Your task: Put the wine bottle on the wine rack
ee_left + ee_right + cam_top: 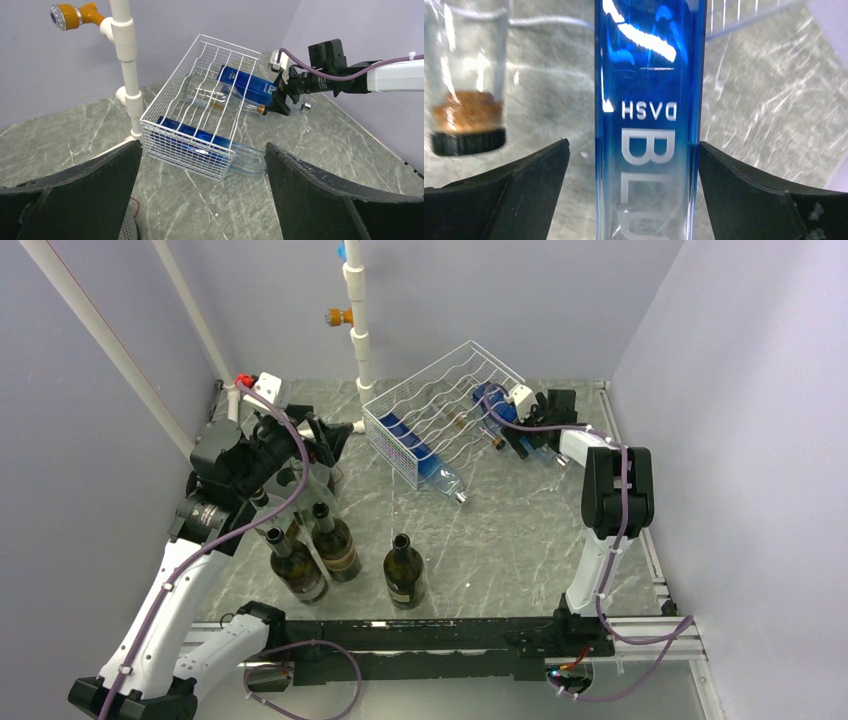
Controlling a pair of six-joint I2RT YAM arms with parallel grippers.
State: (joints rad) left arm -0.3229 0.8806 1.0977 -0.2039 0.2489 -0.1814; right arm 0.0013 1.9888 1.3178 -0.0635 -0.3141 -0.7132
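Observation:
The white wire wine rack lies tilted at the back centre and also shows in the left wrist view. A blue "DASH BLU" bottle lies at its right side. My right gripper is open and straddles this bottle; the right finger is at its edge and the left finger stands clear of it. A second blue bottle lies in the rack's left cradle, and a clear corked bottle lies in the middle. My left gripper is open and empty, left of the rack.
Three dark wine bottles stand at the front left, close to my left arm. A white pipe post with an orange fitting stands behind the rack's left end. Walls close in on both sides.

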